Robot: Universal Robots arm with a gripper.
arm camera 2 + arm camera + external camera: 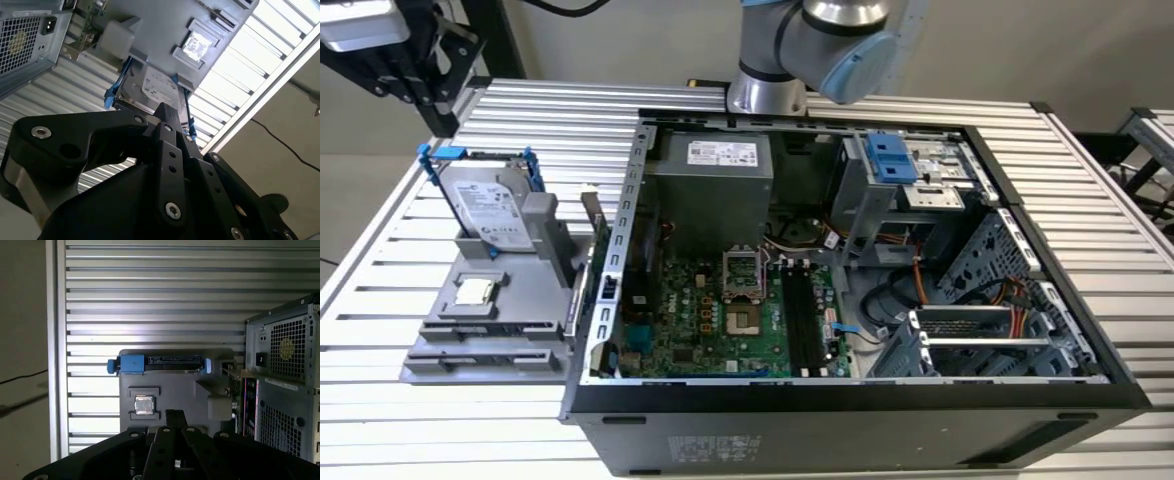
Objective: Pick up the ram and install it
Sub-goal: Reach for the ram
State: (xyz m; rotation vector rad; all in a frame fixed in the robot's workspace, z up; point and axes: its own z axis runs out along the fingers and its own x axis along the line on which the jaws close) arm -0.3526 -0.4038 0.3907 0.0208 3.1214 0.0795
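The ram (592, 218) is a thin board in the long narrow slots at the grey holder's front end; in the first wrist view the greenish edge (248, 399) next to the case's back is an expansion card's. The motherboard's black slots (806, 320) lie inside the case. My gripper (435, 102) hangs high at the exterior view's far left, above and behind the holder, well away from the ram. In both wrist views its black fingers (173, 416) (167, 112) look pressed together with nothing between them.
The holder also carries a silver hard drive (494, 212) in blue brackets and a small square processor chip (476, 291). The case (854, 400) fills the middle of the slatted metal table (560, 120). A power supply (714, 180) and drive cage (907, 165) sit inside.
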